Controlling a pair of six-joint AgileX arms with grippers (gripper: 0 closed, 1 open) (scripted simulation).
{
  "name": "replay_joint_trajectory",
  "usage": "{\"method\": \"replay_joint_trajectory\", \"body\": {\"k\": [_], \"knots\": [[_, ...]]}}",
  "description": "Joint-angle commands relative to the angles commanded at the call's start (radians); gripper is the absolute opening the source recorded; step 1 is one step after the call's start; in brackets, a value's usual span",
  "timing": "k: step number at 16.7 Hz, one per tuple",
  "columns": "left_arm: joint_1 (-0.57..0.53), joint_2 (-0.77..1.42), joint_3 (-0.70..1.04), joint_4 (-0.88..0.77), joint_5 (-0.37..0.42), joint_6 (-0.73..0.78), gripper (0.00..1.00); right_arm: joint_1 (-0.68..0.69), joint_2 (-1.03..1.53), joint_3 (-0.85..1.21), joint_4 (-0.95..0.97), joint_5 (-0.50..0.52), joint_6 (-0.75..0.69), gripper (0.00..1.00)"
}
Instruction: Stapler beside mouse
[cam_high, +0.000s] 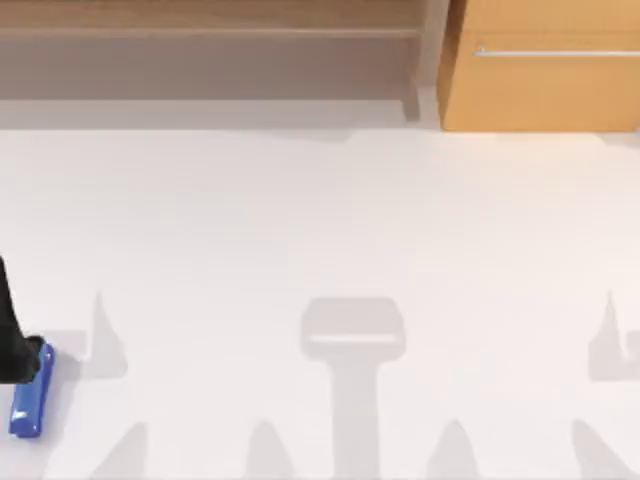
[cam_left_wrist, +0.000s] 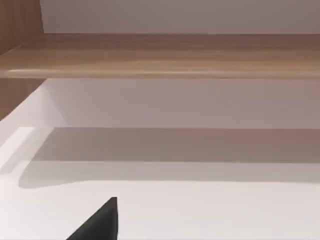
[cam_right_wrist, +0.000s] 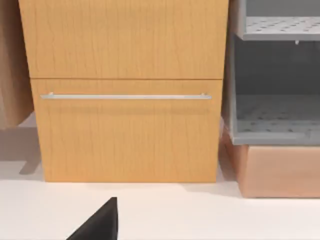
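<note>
Blue stapler (cam_high: 32, 394): lies at the white table's (cam_high: 320, 230) far left edge, long axis running near-to-far, slightly tilted.
Left gripper (cam_high: 22, 362): touching the stapler's far end; grip cannot be judged.
Nearer arm: left, 1 of 2.

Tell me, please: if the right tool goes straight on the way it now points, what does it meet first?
Probably the wooden cabinet, at its drawer with the metal handle. In the right wrist view the white table lies bare between the tool's dark tip and the cabinet's foot, though depth is hard to judge.
</note>
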Motion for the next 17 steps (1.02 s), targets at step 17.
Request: {"method": "replay_joint_trajectory", "body": {"k": [17], "knots": [[-0.038, 1.12, 0.634, -0.671, -0.013, -0.08, 1.0, 0.0, 0.0, 0.0, 0.0, 0.0, 0.0, 1.0]]}}
